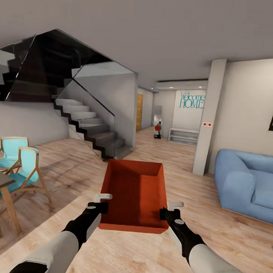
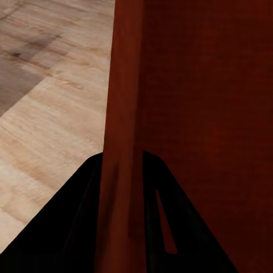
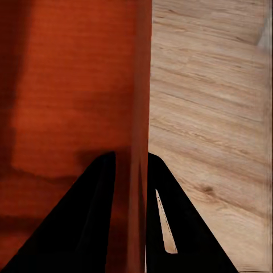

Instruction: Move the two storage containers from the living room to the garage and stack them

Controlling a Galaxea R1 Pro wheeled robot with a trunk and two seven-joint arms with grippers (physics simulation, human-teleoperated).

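Left pincer (image 1: 102,208) and right pincer (image 1: 164,214) each clamping a side wall of one storage container (image 1: 134,194), head view adding two turquoise chairs (image 1: 17,160), one blue sofa (image 1: 247,182), wrist views showing wood floor (image 2: 51,108)

We see our two arms low in the head view, each built the same way: a pale grey, smooth, rounded forearm shell that narrows into a glossy black wrist section. Our left gripper (image 1: 103,202) and our right gripper (image 1: 170,208) are black at the base, and each carries a small light grey, flat, bar-shaped piece on top. From the wrist cameras, our fingers (image 2: 74,227) look like matte black wedges tapering toward their tips. One finger (image 3: 182,227) on each side has a thin, slanted see-through slot.
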